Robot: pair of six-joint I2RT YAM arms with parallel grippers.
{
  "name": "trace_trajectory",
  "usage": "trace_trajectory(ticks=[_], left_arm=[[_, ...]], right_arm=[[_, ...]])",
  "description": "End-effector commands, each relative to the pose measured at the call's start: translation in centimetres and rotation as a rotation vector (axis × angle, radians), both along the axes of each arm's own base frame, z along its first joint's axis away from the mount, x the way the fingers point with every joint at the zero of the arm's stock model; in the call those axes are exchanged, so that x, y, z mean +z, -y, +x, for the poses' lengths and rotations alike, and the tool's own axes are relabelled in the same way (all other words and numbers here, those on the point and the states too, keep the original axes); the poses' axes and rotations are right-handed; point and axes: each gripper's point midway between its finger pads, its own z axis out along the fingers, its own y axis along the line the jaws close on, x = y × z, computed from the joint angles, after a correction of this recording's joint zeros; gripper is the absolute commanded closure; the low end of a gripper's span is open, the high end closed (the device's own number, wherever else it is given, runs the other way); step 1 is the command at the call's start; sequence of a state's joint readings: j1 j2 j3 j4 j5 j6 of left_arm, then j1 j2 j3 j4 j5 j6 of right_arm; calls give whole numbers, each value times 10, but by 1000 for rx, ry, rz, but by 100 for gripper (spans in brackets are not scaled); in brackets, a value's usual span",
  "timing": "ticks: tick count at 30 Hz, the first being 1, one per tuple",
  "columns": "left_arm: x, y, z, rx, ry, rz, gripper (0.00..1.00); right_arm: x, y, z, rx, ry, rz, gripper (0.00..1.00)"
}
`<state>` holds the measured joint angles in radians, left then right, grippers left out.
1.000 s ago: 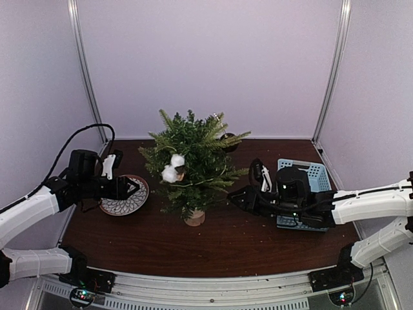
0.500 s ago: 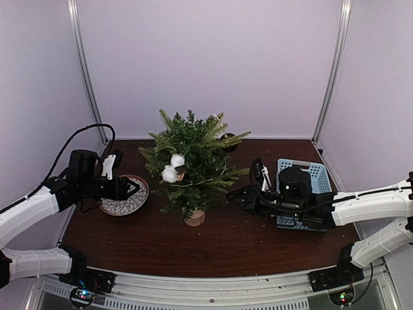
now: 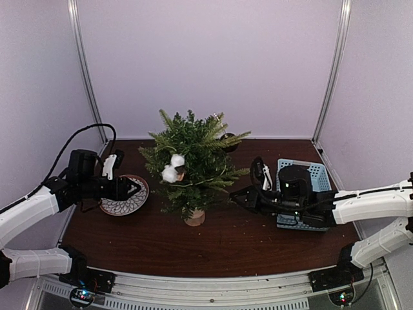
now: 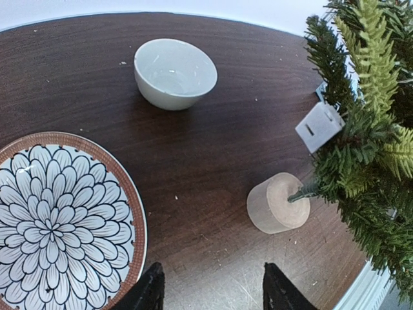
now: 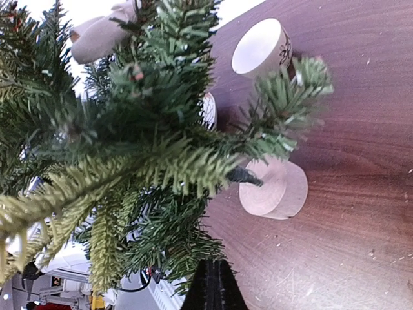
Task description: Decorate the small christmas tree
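The small christmas tree (image 3: 191,163) stands mid-table on its pale wooden stump (image 3: 195,217), with white cotton balls (image 3: 172,168) hanging on its left side. My left gripper (image 3: 134,188) is open and empty, well above the plate's right rim, left of the tree. In the left wrist view its gripper (image 4: 213,294) points at bare table between the plate (image 4: 58,219) and the stump (image 4: 279,203). My right gripper (image 3: 235,195) is shut at the tree's lower right branches. In the right wrist view its gripper (image 5: 214,287) shows nothing between the fingers, under the branches (image 5: 148,135) and near the stump (image 5: 274,187).
A flower-patterned plate (image 3: 122,196) lies left of the tree. A blue basket (image 3: 316,175) sits at the right under my right arm. A white bowl (image 4: 174,73) stands beyond the stump, and a white tag (image 4: 319,126) hangs in the branches. A pale ornament (image 5: 97,32) hangs in the tree.
The right arm has shifted very slightly near the tree's right side. The left arm and the tree have not moved.
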<state>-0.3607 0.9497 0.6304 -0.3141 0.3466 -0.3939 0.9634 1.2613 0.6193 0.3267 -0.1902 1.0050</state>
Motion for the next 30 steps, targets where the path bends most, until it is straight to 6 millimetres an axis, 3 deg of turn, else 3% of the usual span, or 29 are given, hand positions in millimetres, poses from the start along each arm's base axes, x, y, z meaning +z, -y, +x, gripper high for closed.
trace_trajectory(ticks=[1,8,30], left_arm=[[13,6,3,-31,64,-39,48],[18,7,1,-37,95,-64,47],[21,10,-5,-75,148,-82,48]], right_arm=[[13,8,13,-33,35,-34,100],[13,19,30,-47,32,-79,100],[19,20,79,57,62,-125,100]])
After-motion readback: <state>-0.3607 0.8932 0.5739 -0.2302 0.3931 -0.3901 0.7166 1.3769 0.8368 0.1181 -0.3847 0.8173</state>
